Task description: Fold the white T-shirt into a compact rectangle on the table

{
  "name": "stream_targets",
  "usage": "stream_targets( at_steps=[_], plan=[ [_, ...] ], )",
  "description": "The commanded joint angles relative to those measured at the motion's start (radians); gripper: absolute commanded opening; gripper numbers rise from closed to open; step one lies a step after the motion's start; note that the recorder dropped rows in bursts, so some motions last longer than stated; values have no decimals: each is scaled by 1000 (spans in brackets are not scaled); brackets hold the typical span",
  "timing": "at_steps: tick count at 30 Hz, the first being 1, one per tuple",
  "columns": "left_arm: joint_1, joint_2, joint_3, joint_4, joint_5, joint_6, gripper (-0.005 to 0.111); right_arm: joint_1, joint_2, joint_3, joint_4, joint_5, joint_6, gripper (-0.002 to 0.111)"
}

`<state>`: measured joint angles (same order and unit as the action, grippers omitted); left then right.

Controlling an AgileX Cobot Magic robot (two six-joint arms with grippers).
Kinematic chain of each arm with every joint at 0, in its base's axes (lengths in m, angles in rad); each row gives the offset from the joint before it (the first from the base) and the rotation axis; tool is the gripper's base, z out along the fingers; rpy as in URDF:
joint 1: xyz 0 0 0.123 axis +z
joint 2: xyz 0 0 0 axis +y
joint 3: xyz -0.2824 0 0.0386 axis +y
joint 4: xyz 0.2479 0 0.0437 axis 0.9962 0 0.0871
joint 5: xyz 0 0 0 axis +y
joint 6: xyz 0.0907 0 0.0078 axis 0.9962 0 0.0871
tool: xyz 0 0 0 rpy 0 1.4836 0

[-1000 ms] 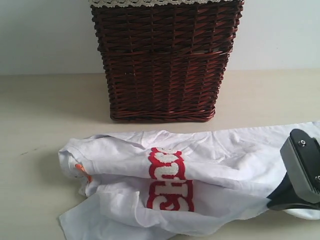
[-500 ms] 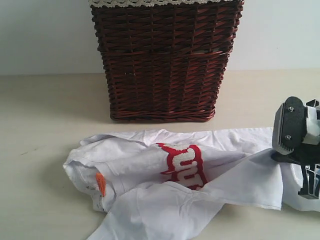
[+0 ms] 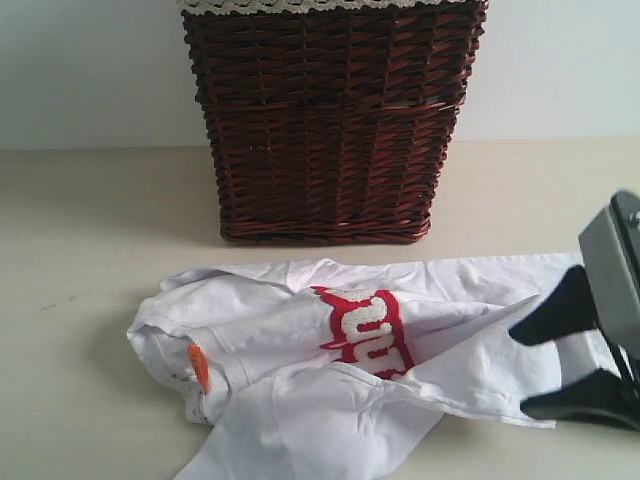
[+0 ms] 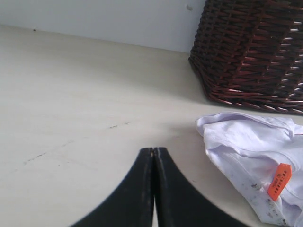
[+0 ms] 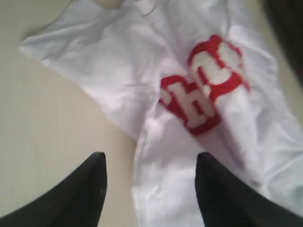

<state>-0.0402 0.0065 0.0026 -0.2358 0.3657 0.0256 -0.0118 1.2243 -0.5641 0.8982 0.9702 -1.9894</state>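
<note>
In the exterior view the white T-shirt (image 3: 330,370) lies rumpled and half-folded at 6 o'clock. Its near hem runs off the lower edge of the picture, and its far edge lies near the foot of the wicker basket (image 3: 330,120), with a strip of bare surface between them. The basket stands upright at 12 o'clock, a lace-trimmed liner (image 3: 320,5) showing at its rim. Bare counter (image 3: 90,250) spreads wide toward 9 o'clock and again toward 2 o'clock, beside the basket.

The counter is smooth, pale beige, with a few faint dark marks. A plain light wall (image 3: 80,70) rises behind it.

The shirt's collar end points to 8 o'clock, where the orange tag (image 3: 201,367) shows. The red-outlined lettering (image 3: 368,330) sits at the shirt's middle, partly tucked under a fold.

The right tool (image 3: 518,370) is at 4 o'clock over the shirt's right end, its two black jaws well apart and gripping nothing. White cloth lies under and between them; whether the tips touch it I cannot tell. The left tool (image 4: 154,150) is closed tight, jaws pressed together and empty, over bare counter near the collar end — apart from the cloth.
</note>
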Motion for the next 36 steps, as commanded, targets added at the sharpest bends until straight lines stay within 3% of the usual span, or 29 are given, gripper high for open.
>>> stream_targets(
  at_steps=[1,4,6,16,19,24,36],
  plan=[
    [-5,-7,-3,-7,-3,-1,0,0,40,124,-191,-164,-28,55],
    [-5,-7,-3,-7,-3,-3,0,0,70,225,-93,-410,-122,55],
    [-5,-7,-3,-7,-3,-3,0,0,70,228,-26,-473,-118,55],
    [-5,-7,-3,-7,-3,-1,0,0,235,228,319,-495,-118,51],
    [-5,-7,-3,-7,-3,-1,0,0,256,228,380,-495,-118,40],
    [-5,-7,-3,-7,-3,-1,0,0,245,228,444,-491,-118,0],
    [-5,-7,-3,-7,-3,-1,0,0,-73,228,381,-407,-118,0]
  ],
)
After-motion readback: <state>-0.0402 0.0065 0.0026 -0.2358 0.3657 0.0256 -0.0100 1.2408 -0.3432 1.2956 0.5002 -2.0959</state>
